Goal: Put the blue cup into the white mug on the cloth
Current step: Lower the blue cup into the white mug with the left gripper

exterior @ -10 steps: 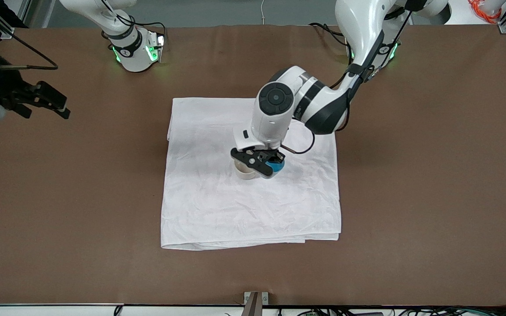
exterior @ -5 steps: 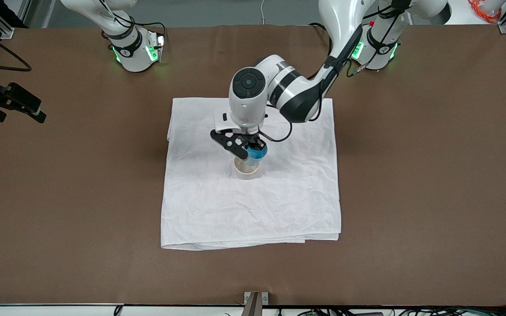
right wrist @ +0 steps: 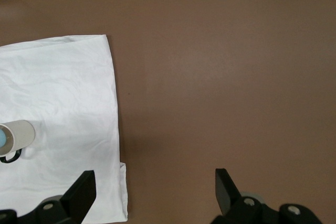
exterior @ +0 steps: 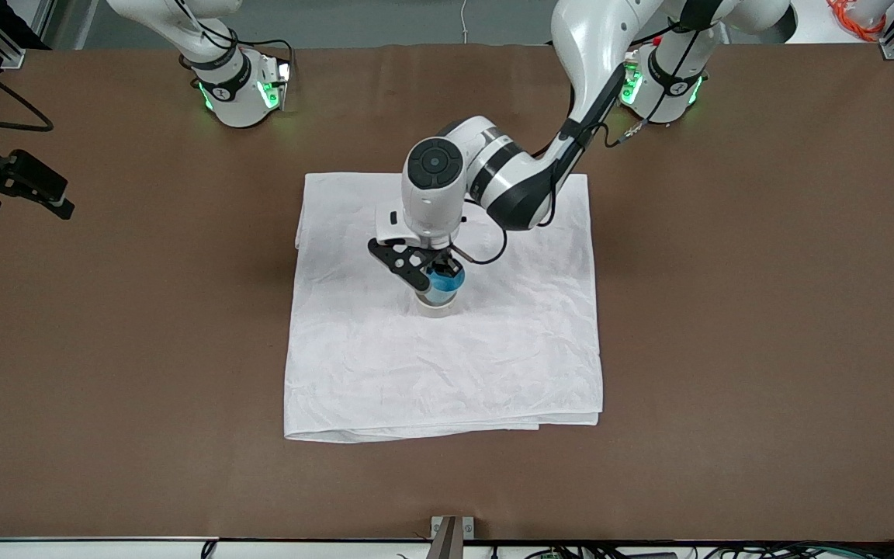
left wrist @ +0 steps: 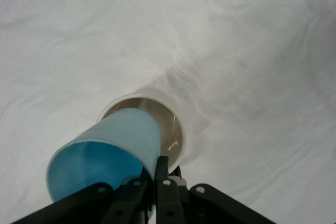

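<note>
My left gripper is shut on the rim of the blue cup and holds it tilted right over the white mug. The mug stands upright near the middle of the cloth. In the left wrist view the left gripper pinches the blue cup's wall, and the cup's lower end is at the mouth of the mug. My right gripper is open and empty, waiting over bare table at the right arm's end. It is also open in the right wrist view.
The brown table surrounds the cloth on all sides. The right wrist view shows the cloth's folded corner and the mug lying off to one side of its open fingers.
My left gripper carried the blue cup from beside the mug to over its mouth and came lower. My right gripper drew back toward the right arm's end of the table.
</note>
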Action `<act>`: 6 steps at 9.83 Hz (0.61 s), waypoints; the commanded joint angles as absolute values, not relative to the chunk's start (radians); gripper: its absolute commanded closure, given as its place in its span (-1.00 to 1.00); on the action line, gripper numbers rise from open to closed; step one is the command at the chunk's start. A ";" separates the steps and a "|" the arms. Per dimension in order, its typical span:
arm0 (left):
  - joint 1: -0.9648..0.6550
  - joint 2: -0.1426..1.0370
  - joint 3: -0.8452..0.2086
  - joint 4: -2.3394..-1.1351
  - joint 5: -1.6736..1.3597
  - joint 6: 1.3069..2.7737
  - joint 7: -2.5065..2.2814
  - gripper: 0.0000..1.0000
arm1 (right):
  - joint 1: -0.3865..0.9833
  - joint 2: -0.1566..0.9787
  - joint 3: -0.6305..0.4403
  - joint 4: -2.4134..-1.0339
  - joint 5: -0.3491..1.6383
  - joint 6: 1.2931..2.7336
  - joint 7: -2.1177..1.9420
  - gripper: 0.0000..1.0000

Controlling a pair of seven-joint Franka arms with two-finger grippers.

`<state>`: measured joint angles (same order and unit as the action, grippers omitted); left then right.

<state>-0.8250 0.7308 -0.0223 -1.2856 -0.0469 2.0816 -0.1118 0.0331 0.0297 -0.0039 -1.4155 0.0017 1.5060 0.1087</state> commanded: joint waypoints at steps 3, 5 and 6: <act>-0.835 0.770 -0.011 -1.256 -0.038 2.111 -0.100 0.94 | -0.041 0.034 0.023 -1.378 0.012 1.463 0.086 -0.99; -0.834 0.790 -0.009 -1.256 -0.038 2.157 -0.113 0.66 | -0.041 0.032 0.023 -1.406 0.012 1.460 0.081 -1.00; -0.834 0.788 -0.009 -1.256 -0.038 2.157 -0.114 0.25 | -0.038 0.017 0.023 -1.446 0.012 1.476 0.075 -1.00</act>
